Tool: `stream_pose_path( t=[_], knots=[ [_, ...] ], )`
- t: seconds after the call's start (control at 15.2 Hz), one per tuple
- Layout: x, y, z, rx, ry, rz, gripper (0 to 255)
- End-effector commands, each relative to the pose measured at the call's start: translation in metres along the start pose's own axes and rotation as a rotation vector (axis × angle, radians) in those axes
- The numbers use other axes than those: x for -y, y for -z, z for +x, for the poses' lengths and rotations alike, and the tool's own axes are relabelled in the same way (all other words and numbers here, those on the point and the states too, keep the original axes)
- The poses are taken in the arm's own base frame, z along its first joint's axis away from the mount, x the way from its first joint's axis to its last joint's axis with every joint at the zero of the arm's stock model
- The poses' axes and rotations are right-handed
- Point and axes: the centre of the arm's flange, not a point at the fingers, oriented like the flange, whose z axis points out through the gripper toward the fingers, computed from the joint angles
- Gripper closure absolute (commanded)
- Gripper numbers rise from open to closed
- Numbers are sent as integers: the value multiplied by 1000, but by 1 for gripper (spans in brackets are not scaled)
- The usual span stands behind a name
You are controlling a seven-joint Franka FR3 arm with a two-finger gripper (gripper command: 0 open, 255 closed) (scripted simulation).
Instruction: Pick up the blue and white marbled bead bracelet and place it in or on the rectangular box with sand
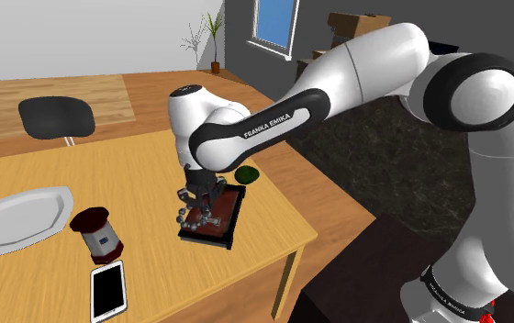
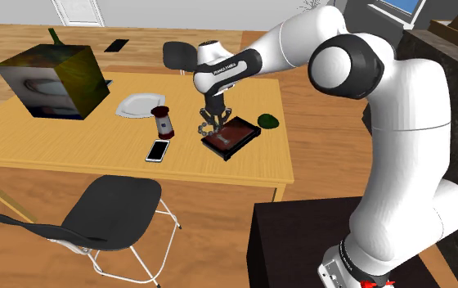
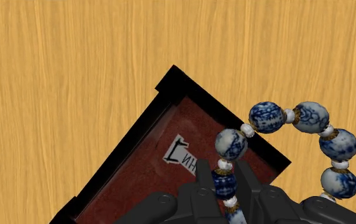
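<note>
You have the wooden counter (image 1: 136, 165) under everything, and the white arm (image 1: 365, 73) reaches over it from the stand at the shoulder view's lower right. A black chair (image 1: 58, 117) stands at the counter's far side in that view.

The rectangular box (image 1: 229, 217), with a black rim and a dark red inside, lies flat near the counter's edge closest to the stand. At the shoulder view's left you see 1 pale plate (image 1: 16, 220), then a red and white canister (image 1: 97, 234) standing upright, then a white phone (image 1: 108, 289) with a black screen lying flat just in front of it. A small dark green thing (image 1: 246, 174) sits just beyond the box.

The bracelet (image 3: 267, 117) of blue and white marbled beads is over the box. In the wrist view it curves from the box's red inside across the rim and out over bare wood. Your claw (image 3: 224, 181) is clamped on 1 of its beads, directly above the box.
</note>
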Motion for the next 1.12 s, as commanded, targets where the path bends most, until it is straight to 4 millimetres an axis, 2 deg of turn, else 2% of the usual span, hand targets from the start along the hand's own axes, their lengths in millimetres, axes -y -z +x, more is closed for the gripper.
stream_pose_path(
  t=[0.0, 0.46, 0.53, 1.06],
  knots=[
    [-22, -1, 16, 0, 1, 0, 255],
    [-91, 0, 77, 0, 1, 0, 255],
    [-94, 0, 80, 0, 1, 0, 255],
    [-92, -42, 82, 0, 1, 0, 255]
  ],
)
